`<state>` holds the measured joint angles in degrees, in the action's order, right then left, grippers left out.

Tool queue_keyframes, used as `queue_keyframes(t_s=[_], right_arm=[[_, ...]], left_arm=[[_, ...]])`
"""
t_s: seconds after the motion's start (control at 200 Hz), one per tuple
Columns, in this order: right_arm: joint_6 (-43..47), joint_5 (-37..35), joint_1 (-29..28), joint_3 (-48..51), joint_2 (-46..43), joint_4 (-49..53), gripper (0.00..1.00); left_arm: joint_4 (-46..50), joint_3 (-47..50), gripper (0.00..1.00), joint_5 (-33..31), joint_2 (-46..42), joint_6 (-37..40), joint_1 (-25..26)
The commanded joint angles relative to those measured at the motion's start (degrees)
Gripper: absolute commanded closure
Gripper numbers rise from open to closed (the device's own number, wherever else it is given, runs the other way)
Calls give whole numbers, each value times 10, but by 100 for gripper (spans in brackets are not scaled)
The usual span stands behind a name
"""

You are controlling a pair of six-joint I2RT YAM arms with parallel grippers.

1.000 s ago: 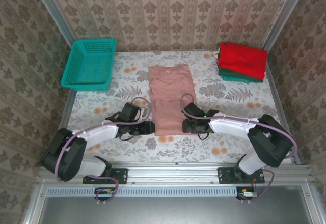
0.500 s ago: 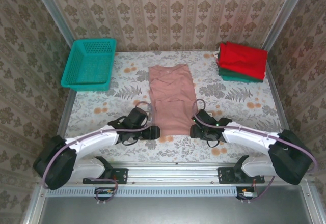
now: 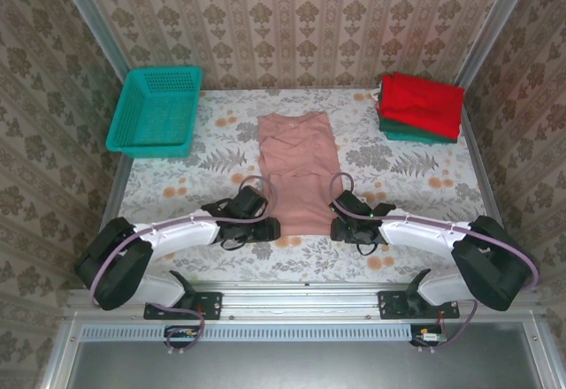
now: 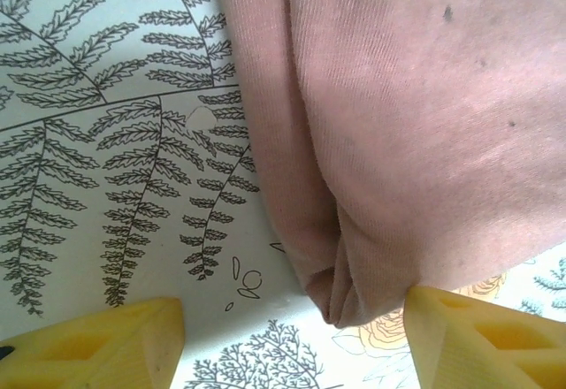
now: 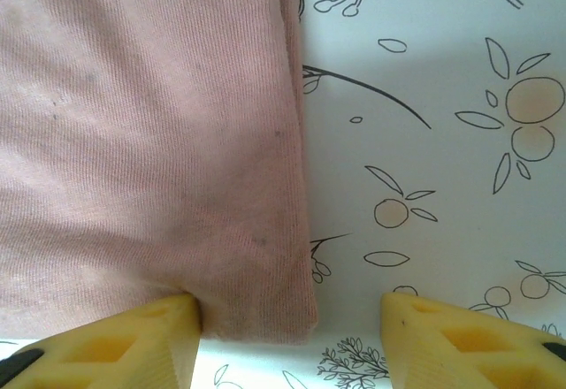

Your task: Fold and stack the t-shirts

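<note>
Pink t-shirt (image 3: 298,163) is lying in the middle of the counter (image 3: 416,190), with left jaws and right jaws sitting spread around its near corners, so closing now could be catching just one layer and pulling it crooked.

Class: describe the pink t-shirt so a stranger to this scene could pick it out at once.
Find the floral-covered table. Midway between the teal basket at far left and the red-on-green folded stack at far right lies the pink t-shirt. It alone is pink, a long narrow strip rather than a compact pile.
</note>
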<state>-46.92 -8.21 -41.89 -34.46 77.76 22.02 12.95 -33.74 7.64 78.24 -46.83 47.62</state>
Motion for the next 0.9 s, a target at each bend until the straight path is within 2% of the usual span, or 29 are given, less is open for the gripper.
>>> queue_keyframes(t_s=[0.0, 0.08, 0.25, 0.3, 0.385, 0.495, 0.66, 0.76, 0.85, 0.895], right_arm=[[-6, 35, -2, -9, 9, -67, 43], [-9, 36, -2, -13, -2, -61, 44], [-18, -10, -3, -54, -5, 20, 46], [-16, -12, -3, -60, -1, 24, 46], [-12, -14, -2, -66, 11, 21, 46], [-11, -28, -2, -81, 39, 44, 46], [-22, -47, -3, -76, 49, 59, 43], [-24, -31, -3, -63, 54, 37, 42], [-23, -1, -4, -53, 64, 7, 42], [-24, 10, -3, -52, 68, 2, 43]], left_arm=[[-158, 5, 31, 32, 11, -26, 16], [-149, -1, 32, 28, 6, -27, 19], [-92, -32, 52, 10, 17, -16, 22], [-64, -41, 50, -2, 26, -9, 21], [-40, -40, 37, -18, 29, -6, 21], [-26, -32, 34, -31, 29, -7, 21], [-3, -36, 36, -39, 45, -3, 29], [17, -42, 38, -57, 53, -2, 36], [19, -48, 42, -57, 65, 1, 36], [14, -50, 49, -52, 74, 5, 36]])
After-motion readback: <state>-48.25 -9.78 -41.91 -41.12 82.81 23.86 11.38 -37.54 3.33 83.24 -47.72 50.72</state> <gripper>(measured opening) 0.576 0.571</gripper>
